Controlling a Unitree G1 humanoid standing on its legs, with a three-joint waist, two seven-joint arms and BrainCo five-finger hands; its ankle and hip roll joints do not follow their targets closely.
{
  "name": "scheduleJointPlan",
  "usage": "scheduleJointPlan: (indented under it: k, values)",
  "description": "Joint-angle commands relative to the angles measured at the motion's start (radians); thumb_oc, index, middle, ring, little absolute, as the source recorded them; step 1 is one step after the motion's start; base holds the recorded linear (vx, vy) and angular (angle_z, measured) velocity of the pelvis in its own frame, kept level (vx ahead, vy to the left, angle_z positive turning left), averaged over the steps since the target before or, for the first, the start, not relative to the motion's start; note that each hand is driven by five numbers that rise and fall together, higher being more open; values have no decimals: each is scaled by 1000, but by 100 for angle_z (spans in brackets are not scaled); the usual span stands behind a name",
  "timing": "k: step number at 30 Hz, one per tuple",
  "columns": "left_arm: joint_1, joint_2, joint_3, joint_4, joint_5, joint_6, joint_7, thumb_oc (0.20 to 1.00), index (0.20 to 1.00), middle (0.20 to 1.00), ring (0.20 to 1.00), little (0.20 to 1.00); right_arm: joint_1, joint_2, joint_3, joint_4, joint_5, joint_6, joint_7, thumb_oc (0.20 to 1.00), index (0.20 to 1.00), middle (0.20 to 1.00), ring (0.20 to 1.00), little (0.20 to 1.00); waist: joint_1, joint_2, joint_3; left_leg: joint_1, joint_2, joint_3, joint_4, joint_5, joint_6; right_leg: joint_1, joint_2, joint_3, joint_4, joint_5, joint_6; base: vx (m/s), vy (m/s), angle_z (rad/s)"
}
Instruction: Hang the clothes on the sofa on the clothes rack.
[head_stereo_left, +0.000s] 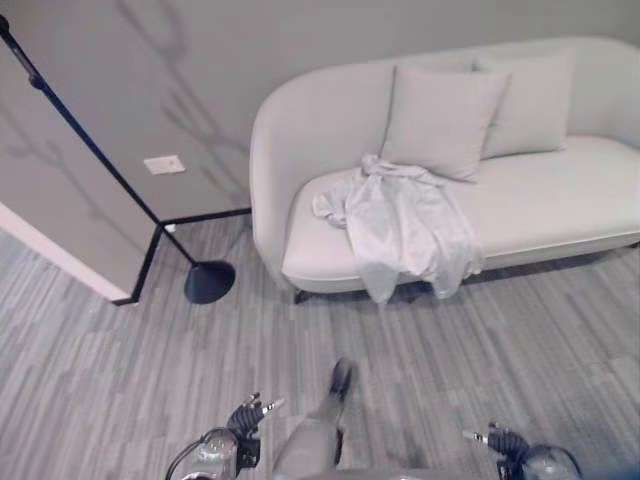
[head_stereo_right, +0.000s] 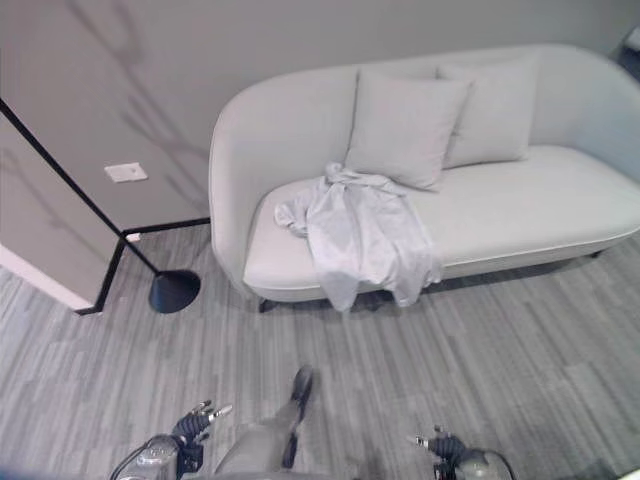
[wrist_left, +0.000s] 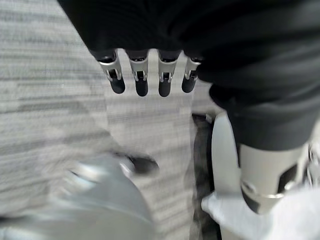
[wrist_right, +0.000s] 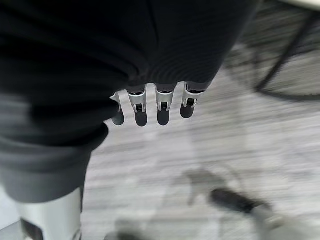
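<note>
Approach stage: left hand (wrist_left: 145, 75) and right hand (wrist_right: 150, 107) hang low with fingers relaxed and empty, while the pale garment (head_stereo_left: 400, 225) lies well ahead of both — draped over the sofa (head_stereo_left: 560, 190) seat's front edge — best gathered near its bunched upper part, not the hem.

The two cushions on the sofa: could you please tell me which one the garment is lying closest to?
The front cushion, toward the sofa's left end; the pale garment's top edge reaches its lower corner. The other cushion sits behind it, farther right.
</note>
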Motion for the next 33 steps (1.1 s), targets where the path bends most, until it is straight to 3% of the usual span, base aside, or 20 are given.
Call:
scheduleJointPlan:
  k: [1, 2, 4, 5, 7, 8, 11, 13, 16, 17, 18, 19, 20, 21, 22, 24, 25, 27, 29, 33]
  values:
    - [-71, -12, -20, 41, 15, -14, -3, 1000, 1000, 1000, 1000, 1000, 15, 0, -23, -6, -9, -12, -10, 1000, 1000, 1000, 1000, 1000, 26, -50, 10, 13, -11, 53, -108, 251, 18, -144, 30, -43, 6, 118, 59, 185, 34, -10]
    - [-57, -10, -5, 54, 22, -11, -3, 1000, 1000, 1000, 1000, 1000, 17, 5, -17, -8, -18, -9, -8, 1000, 1000, 1000, 1000, 1000, 39, -42, 4, 14, -15, 69, -108, 282, 16, -116, 38, -29, 6, 98, 55, 289, 63, -4]
    - [-36, -5, 16, 67, 23, -7, -7, 1000, 1000, 1000, 1000, 1000, 20, 9, -11, -14, -30, -4, -1, 1000, 1000, 1000, 1000, 1000, 60, -40, -6, 41, -19, 65, -86, 296, 31, -86, 41, -8, 6, 84, 53, 370, 103, -47]
    - [-25, -6, 30, 87, 29, -4, -8, 1000, 1000, 1000, 1000, 1000, 26, 13, -7, -9, -46, -2, 4, 1000, 1000, 1000, 1000, 1000, 78, -42, -26, 69, -29, 2, -90, 299, 42, -64, 42, 20, 6, 61, 47, 338, 102, -93]
    - [-27, -2, 36, 99, 28, -1, -12, 1000, 1000, 1000, 1000, 1000, 29, 16, -9, -4, -52, 0, 6, 1000, 1000, 1000, 1000, 1000, 82, -51, -36, 87, -33, -6, -98, 292, 45, -56, 35, 20, 6, 53, 49, 331, 81, -71]
    - [-17, 5, 47, 117, 47, 0, -15, 1000, 1000, 1000, 1000, 1000, 56, 39, -13, 5, -64, 3, 16, 1000, 1000, 1000, 1000, 1000, 90, -91, -77, 127, -57, -12, -103, 267, 66, -24, 1, 19, 6, 50, 68, 329, 74, -11]
    - [-20, 11, 52, 108, 46, 1, -20, 1000, 1000, 1000, 1000, 1000, 73, 45, -17, 17, -73, 4, 20, 1000, 1000, 1000, 1000, 1000, 91, -118, -98, 157, -82, -5, -108, 240, 91, -17, -33, 6, 38, 61, 88, 303, 111, 9]
    - [-25, 15, 44, 102, 49, 6, -24, 1000, 1000, 1000, 1000, 1000, 79, 44, -27, 27, -76, 8, 22, 1000, 1000, 1000, 1000, 1000, 87, -131, -105, 189, -96, -8, -108, 212, 115, -76, -55, -3, 205, 89, 119, 202, 139, 23]
    - [-49, 13, 27, 87, 46, 6, -21, 1000, 1000, 1000, 1000, 1000, 72, 34, -39, 26, -74, 11, 27, 1000, 1000, 1000, 1000, 1000, 47, -121, -71, 266, -103, -32, -108, 160, 157, -244, -90, -10, 538, 261, 204, 120, 132, 10]
    - [-70, 15, -3, 75, 52, 7, -20, 1000, 1000, 1000, 1000, 1000, 72, 31, -39, 21, -74, 13, 25, 1000, 1000, 1000, 1000, 1000, 15, -90, -47, 307, -77, -58, -108, 141, 172, -339, -92, -34, 707, 300, 187, 119, 97, 37]
    - [-70, 15, -3, 75, 52, 7, -20, 1000, 1000, 1000, 1000, 1000, 72, 31, -39, 21, -74, 13, 25, 1000, 1000, 1000, 1000, 1000, 15, -90, -47, 307, -77, -58, -108, 141, 172, -339, -92, -34, 707, 300, 187, 250, 59, 51]
    - [-87, 9, -24, 58, 53, 9, -23, 1000, 1000, 1000, 1000, 1000, 75, 30, -37, 16, -75, 15, 21, 1000, 1000, 1000, 1000, 1000, -4, -76, -48, 336, -64, -79, -108, 109, 173, -398, -152, -75, 683, 257, 161, 155, -2, 55]
    - [-87, 9, -24, 58, 53, 9, -22, 1000, 1000, 1000, 1000, 1000, 75, 30, -37, 16, -75, 16, 21, 1000, 1000, 1000, 1000, 1000, -7, -79, -45, 339, -67, -82, -108, 108, 173, -394, -155, -78, 687, 251, 161, 237, -29, 32]
    - [-96, 9, -34, 49, 51, 6, -20, 1000, 1000, 1000, 1000, 1000, 77, 27, -38, 11, -73, 16, 20, 1000, 1000, 1000, 1000, 1000, -13, -77, -46, 347, -63, -91, -108, 94, 168, -408, -180, -90, 617, 244, 151, 280, -121, 20]
    - [-107, 10, -48, 34, 40, 0, -18, 1000, 1000, 1000, 1000, 1000, 74, 18, -40, 0, -65, 17, 19, 1000, 1000, 1000, 1000, 1000, -37, -76, -42, 375, -60, -109, -108, 57, 154, -441, -202, -104, 427, 223, 134, 285, -121, 9]
    - [-106, 10, -47, 34, 40, 0, -18, 1000, 1000, 1000, 1000, 1000, 75, 18, -39, -1, -65, 18, 19, 1000, 1000, 1000, 1000, 1000, -40, -72, -36, 385, -56, -112, -108, 53, 153, -425, -198, -110, 419, 223, 133, 245, -122, 10]
    - [-111, 14, -52, 33, 37, -11, -11, 1000, 1000, 1000, 1000, 1000, 63, 9, -34, -13, -61, 14, 19, 1000, 1000, 1000, 1000, 1000, -68, -93, -28, 424, -64, -140, -108, 6, 138, -448, -177, -76, 163, 270, 146, 403, -195, 5]
    - [-118, 13, -51, 37, 42, -19, -6, 1000, 1000, 1000, 1000, 1000, 56, 5, -34, -12, -64, 13, 13, 1000, 1000, 1000, 1000, 1000, -89, -98, -21, 460, -57, -164, -108, -34, 126, -498, -163, -52, 16, 340, 177, 438, -199, -2]
    - [-117, 5, -44, 48, 51, -22, -5, 1000, 1000, 1000, 1000, 1000, 58, 1, -42, -10, -67, 13, 13, 1000, 1000, 1000, 1000, 1000, -111, -98, -17, 492, -39, -170, -108, -59, 115, -558, -154, -59, 6, 359, 196, 324, -158, 6]
    - [-112, -4, -37, 60, 51, -21, -6, 1000, 1000, 1000, 1000, 1000, 82, -13, -62, -5, -52, 9, 14, 1000, 1000, 1000, 1000, 1000, -137, -110, -37, 514, -6, -208, -108, -91, 97, -514, -140, -37, 6, 384, 169, 347, -232, 72]
